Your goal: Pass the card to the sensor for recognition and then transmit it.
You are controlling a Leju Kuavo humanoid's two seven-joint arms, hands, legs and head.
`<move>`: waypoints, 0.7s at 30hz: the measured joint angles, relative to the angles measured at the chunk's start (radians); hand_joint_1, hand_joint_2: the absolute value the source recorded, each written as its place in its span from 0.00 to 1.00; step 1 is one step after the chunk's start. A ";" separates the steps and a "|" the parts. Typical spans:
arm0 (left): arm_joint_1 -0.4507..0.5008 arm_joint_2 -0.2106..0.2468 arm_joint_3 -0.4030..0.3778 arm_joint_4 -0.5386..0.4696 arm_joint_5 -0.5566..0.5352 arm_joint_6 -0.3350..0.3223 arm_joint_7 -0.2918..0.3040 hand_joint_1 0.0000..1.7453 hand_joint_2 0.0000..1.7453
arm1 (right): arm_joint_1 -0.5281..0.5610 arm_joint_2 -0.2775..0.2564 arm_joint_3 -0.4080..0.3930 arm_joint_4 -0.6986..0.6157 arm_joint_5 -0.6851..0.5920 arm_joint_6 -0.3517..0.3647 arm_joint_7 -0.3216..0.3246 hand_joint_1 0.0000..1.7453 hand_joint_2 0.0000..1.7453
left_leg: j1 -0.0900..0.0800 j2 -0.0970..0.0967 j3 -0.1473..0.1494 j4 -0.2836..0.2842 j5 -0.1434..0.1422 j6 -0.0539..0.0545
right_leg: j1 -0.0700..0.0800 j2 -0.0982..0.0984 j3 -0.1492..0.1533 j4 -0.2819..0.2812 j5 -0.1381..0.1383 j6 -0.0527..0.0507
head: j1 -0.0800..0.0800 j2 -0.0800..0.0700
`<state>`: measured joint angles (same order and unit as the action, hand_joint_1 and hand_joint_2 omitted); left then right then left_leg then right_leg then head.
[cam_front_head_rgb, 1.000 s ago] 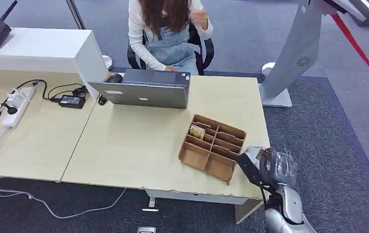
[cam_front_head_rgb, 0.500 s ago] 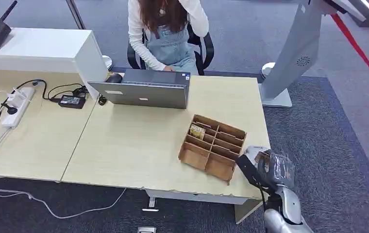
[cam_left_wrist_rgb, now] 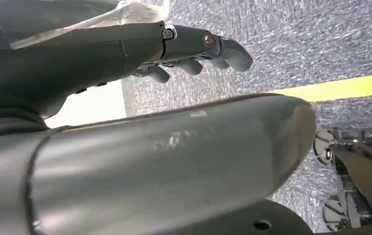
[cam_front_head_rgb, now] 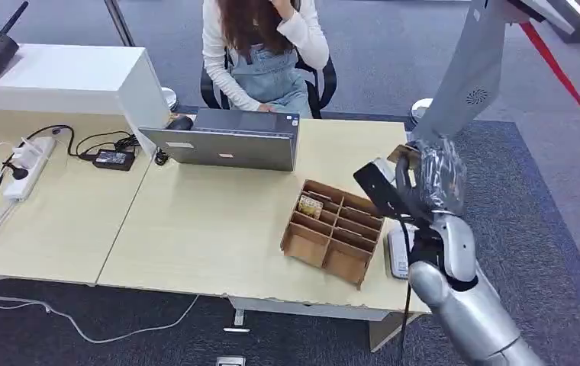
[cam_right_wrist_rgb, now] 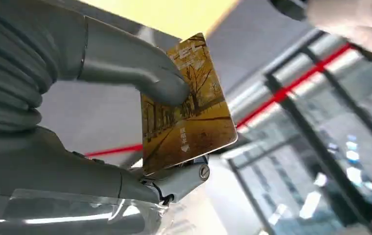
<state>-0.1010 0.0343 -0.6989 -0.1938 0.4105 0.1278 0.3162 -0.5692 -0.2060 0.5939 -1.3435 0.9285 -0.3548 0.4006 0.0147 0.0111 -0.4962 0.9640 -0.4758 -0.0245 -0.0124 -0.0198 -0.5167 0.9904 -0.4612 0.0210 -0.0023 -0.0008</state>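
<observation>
My right hand (cam_front_head_rgb: 423, 183) is raised above the right end of the table, past the cardboard organiser (cam_front_head_rgb: 334, 232). It pinches a golden card (cam_right_wrist_rgb: 189, 112) printed with autumn trees between thumb (cam_right_wrist_rgb: 125, 68) and fingers; in the head view only the card's brown edge (cam_front_head_rgb: 404, 155) shows. A flat white reader (cam_front_head_rgb: 397, 250) lies on the table's front right corner, partly behind my forearm. My left hand (cam_left_wrist_rgb: 189, 46) hangs over the carpet, fingers loosely extended, holding nothing.
A person sits behind a grey laptop (cam_front_head_rgb: 230, 141) at the table's far side. Another card (cam_front_head_rgb: 311, 206) lies in one organiser compartment. A grey kiosk stand (cam_front_head_rgb: 462, 84) rises at the right. A power strip (cam_front_head_rgb: 24, 164) and cables lie at the left.
My right hand has lifted with the card from the table's front right corner, up and farther away, uncovering the white reader. The person has raised an arm to the head.
</observation>
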 joint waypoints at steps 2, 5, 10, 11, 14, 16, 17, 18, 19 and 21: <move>-0.001 0.000 -0.005 0.000 -0.005 -0.005 0.000 0.00 0.00 | -0.048 0.008 0.009 -0.019 0.001 0.024 -0.014 1.00 1.00 | 0.000 0.000 0.000 0.000 0.000 0.000 | 0.000 0.000 0.000 0.000 0.000 0.000 | 0.000 0.000; -0.002 0.000 -0.010 0.000 -0.013 -0.015 0.003 0.00 0.00 | -0.114 0.027 0.033 -0.025 0.004 0.053 -0.018 1.00 1.00 | 0.000 0.000 0.000 0.000 0.000 0.000 | 0.000 0.000 0.000 0.000 0.001 0.000 | 0.000 0.000; -0.005 0.001 -0.028 0.000 -0.020 -0.022 0.003 0.00 0.00 | -0.214 0.083 0.076 -0.002 -0.042 0.071 -0.039 1.00 1.00 | 0.000 0.000 0.000 0.000 0.000 0.000 | 0.000 0.000 0.000 0.000 0.001 0.000 | 0.000 0.000; -0.006 0.002 -0.030 0.000 -0.021 -0.022 0.003 0.00 0.00 | -0.235 0.101 0.086 0.017 -0.056 0.068 -0.048 1.00 1.00 | 0.000 0.000 0.000 0.000 0.000 0.000 | 0.000 0.000 0.000 0.000 0.001 0.000 | 0.000 0.000; -0.007 0.003 -0.036 0.000 -0.026 -0.022 -0.003 0.00 0.00 | -0.276 0.140 0.109 0.062 -0.081 0.059 -0.065 1.00 1.00 | 0.000 0.000 -0.001 0.000 0.000 0.000 | 0.001 0.000 0.000 0.001 0.001 0.000 | 0.000 0.000; -0.007 0.004 -0.043 0.000 -0.028 -0.022 -0.005 0.00 0.00 | -0.302 0.173 0.128 0.107 -0.098 0.053 -0.080 1.00 1.00 | 0.000 0.000 -0.001 0.000 0.000 0.000 | 0.001 0.000 0.000 0.001 0.001 0.000 | 0.000 0.000; -0.008 0.005 -0.045 0.000 -0.029 -0.023 -0.006 0.00 0.00 | -0.311 0.188 0.134 0.130 -0.104 0.046 -0.089 1.00 1.00 | 0.000 0.000 -0.001 0.000 0.000 0.000 | 0.001 0.000 0.000 0.001 0.001 0.000 | 0.000 0.000; -0.009 0.005 -0.048 0.000 -0.030 -0.023 -0.007 0.00 0.00 | -0.320 0.203 0.139 0.151 -0.107 0.041 -0.091 1.00 1.00 | 0.000 0.000 -0.001 0.000 0.000 0.000 | 0.001 0.000 -0.001 0.001 0.001 0.000 | 0.000 0.000; -0.009 0.006 -0.052 0.000 -0.031 -0.023 -0.007 0.00 0.00 | -0.331 0.220 0.149 0.179 -0.109 0.038 -0.098 1.00 1.00 | 0.000 0.000 -0.001 0.000 0.000 0.000 | 0.001 0.000 -0.001 0.001 0.001 0.000 | 0.000 0.000; -0.009 0.006 -0.056 0.000 -0.032 -0.023 -0.008 0.00 0.00 | -0.348 0.250 0.162 0.226 -0.118 0.029 -0.113 1.00 1.00 | 0.000 0.000 -0.001 0.000 0.000 0.000 | 0.001 0.000 0.000 0.001 0.001 0.000 | 0.000 0.000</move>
<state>-0.1099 0.0404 -0.7550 -0.1938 0.3788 0.1049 0.3082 -0.9171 0.0443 0.7561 -1.1176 0.8102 -0.3258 0.2876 0.0151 0.0107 -0.4972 0.9638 -0.4753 -0.0244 -0.0112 -0.0199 -0.5172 0.9913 -0.4606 0.0212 -0.0023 -0.0008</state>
